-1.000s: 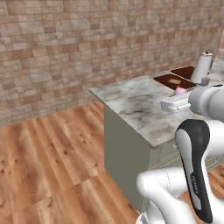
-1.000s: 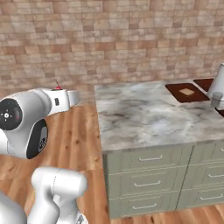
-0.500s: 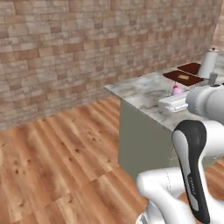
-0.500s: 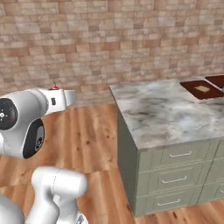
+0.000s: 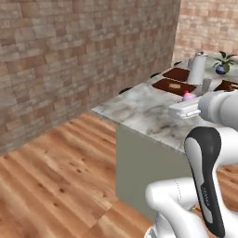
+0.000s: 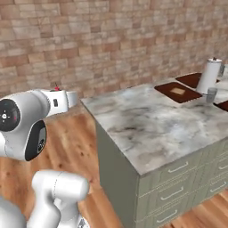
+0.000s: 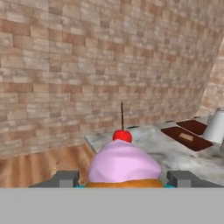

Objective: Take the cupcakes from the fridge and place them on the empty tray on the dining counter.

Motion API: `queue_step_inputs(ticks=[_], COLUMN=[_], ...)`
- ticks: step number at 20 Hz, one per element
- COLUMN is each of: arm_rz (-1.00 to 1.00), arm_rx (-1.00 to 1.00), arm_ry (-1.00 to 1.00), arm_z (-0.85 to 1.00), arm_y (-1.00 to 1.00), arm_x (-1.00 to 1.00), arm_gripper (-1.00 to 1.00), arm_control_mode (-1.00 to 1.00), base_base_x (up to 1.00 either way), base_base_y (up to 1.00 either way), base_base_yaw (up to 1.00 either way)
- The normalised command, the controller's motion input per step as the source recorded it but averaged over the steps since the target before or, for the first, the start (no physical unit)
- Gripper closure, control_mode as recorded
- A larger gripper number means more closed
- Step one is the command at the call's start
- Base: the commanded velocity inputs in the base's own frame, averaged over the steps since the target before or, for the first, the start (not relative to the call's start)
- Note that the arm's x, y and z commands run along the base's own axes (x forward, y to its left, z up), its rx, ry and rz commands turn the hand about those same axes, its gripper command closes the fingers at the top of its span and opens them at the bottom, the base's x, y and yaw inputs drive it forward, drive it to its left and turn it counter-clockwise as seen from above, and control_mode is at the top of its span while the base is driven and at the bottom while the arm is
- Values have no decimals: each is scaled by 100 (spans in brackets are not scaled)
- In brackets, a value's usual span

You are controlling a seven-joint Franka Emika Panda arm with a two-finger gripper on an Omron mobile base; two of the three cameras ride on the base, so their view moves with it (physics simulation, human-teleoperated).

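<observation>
Marble counter (image 6: pixel 151 120) corner nearer, claw (image 7: pixel 122 178) around cupcake (image 7: pixel 124 166)

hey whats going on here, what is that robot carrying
The white robot arm's gripper holds a small cupcake with pink frosting and a red cherry between its two fingers. It is at the near end of the long grey-white marble dining counter. Further along the counter lie dark reddish-brown trays, one bearing a tan piece of food, beside a white paper-towel roll. The cupcake is not yet set down.

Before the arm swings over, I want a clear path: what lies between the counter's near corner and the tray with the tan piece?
In the right base view, bare marble of the dining counter runs up to that tray.
</observation>
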Motion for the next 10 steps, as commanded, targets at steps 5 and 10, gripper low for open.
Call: queue_step_inputs(ticks=[5, 10], arm_rz=[0, 0], arm_rx=[0, 0], arm_ry=[0, 0], arm_z=[0, 0], arm_y=[0, 0], arm_x=[0, 0], arm_gripper=[100, 100], arm_control_mode=[100, 100], base_base_x=[57, 41], base_base_y=[76, 89], base_base_yaw=[-53, -55])
